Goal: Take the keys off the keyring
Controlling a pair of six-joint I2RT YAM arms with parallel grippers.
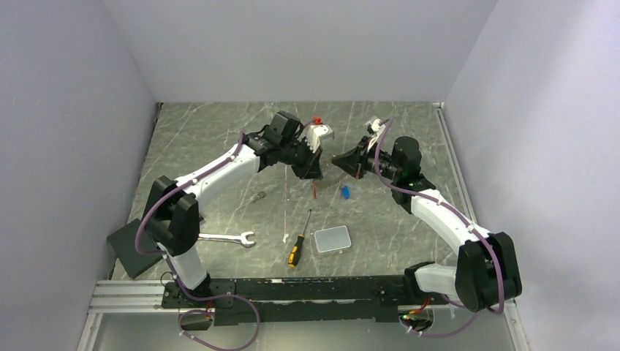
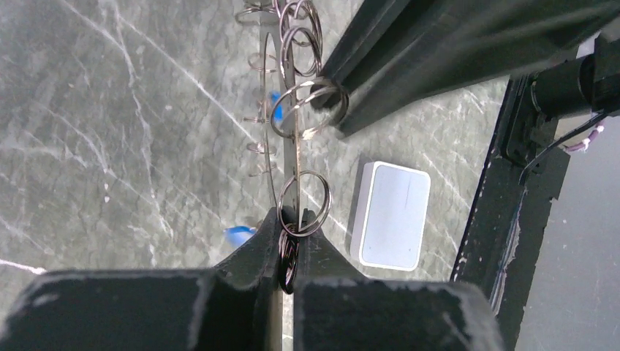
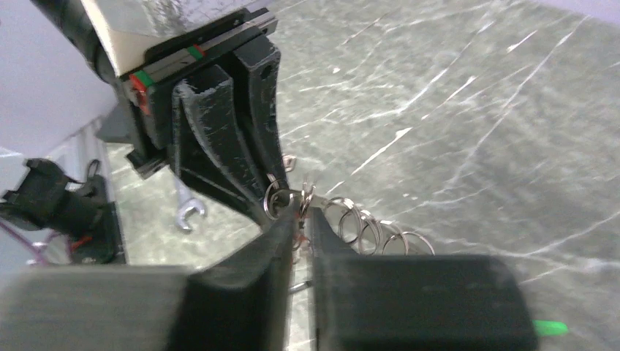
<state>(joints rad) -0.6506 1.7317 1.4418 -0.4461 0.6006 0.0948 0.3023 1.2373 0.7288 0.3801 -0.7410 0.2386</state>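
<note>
Left wrist, left hand [image 2: 290, 232] pinching keyring [image 2: 291, 157]

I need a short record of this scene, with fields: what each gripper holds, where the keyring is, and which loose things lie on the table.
left gripper: shut on the keyring
right gripper: starting to open at the keyring from the opposite side
keyring: held above the table between both grippers, with small split rings strung on it
keys on table: blue-tagged key, red-tagged key, near the grippers
tools on table: screwdriver, wrench
other: grey box beside the screwdriver
</note>
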